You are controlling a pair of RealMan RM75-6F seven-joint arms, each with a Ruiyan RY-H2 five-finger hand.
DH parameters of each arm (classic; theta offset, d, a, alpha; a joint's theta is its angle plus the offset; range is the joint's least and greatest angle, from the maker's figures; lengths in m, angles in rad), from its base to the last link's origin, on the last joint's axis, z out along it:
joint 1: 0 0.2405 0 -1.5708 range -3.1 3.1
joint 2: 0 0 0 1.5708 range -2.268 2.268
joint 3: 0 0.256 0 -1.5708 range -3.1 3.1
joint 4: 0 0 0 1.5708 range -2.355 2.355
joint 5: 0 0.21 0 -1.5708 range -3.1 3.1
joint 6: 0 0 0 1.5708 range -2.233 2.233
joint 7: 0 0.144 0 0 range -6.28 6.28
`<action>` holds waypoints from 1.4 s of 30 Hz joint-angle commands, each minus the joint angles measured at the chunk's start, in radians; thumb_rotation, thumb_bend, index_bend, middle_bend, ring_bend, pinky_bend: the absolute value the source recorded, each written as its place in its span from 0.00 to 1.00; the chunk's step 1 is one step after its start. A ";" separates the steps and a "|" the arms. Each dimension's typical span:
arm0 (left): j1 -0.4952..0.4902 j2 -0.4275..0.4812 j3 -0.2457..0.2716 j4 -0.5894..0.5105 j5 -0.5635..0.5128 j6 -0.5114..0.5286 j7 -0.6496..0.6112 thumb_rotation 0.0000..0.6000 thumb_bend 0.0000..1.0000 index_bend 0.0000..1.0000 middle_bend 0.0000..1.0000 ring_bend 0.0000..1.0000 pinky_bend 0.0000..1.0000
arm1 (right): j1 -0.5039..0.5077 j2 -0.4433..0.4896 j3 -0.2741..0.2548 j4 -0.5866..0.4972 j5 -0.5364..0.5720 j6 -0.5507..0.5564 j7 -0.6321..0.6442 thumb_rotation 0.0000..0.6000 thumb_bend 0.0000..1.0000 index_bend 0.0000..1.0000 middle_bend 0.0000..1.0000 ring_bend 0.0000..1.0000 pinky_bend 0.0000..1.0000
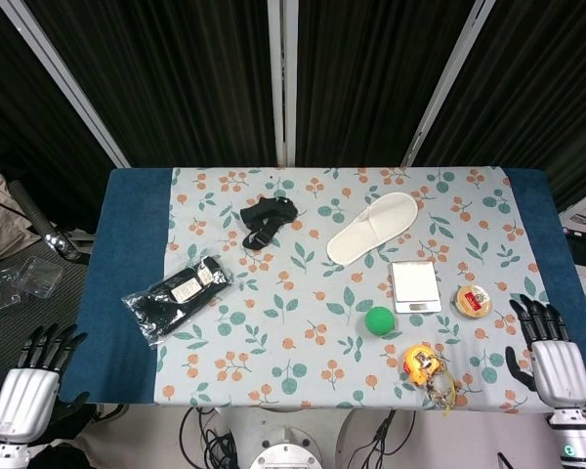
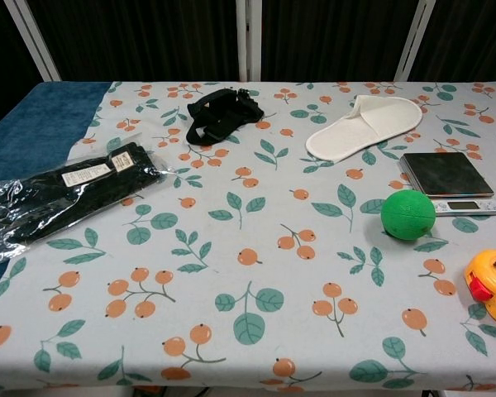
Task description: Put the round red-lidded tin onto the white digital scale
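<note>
The round red-lidded tin [image 1: 473,300] lies flat on the tablecloth near the table's right side, just right of the white digital scale [image 1: 414,285]. The scale [image 2: 448,179] has a dark weighing plate with nothing on it. My right hand [image 1: 546,354] hovers over the table's front right corner, fingers spread, holding nothing, a short way in front of and right of the tin. My left hand [image 1: 34,375] hangs off the table's front left corner, fingers spread and empty. The chest view shows neither hand nor the tin.
A green ball [image 1: 378,320] sits in front of the scale. An orange tape measure [image 1: 422,363] with a cord lies near the front edge. A white slipper [image 1: 372,227], a black strap [image 1: 266,219] and a bagged black item [image 1: 178,293] lie further left.
</note>
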 commanded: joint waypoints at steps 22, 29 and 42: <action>0.009 0.001 0.004 0.016 -0.010 0.011 -0.025 1.00 0.10 0.16 0.09 0.00 0.02 | 0.297 -0.093 0.021 -0.095 0.039 -0.399 -0.141 1.00 0.63 0.00 0.30 0.00 0.00; 0.008 0.002 0.003 0.027 -0.016 0.010 -0.042 1.00 0.10 0.16 0.09 0.00 0.02 | 0.318 -0.109 0.022 -0.073 0.078 -0.424 -0.153 1.00 0.73 0.00 0.30 0.00 0.00; 0.007 0.002 0.003 0.032 -0.019 0.009 -0.051 1.00 0.10 0.16 0.09 0.00 0.02 | 0.353 -0.134 0.015 -0.049 0.116 -0.458 -0.182 1.00 0.93 0.00 0.30 0.00 0.00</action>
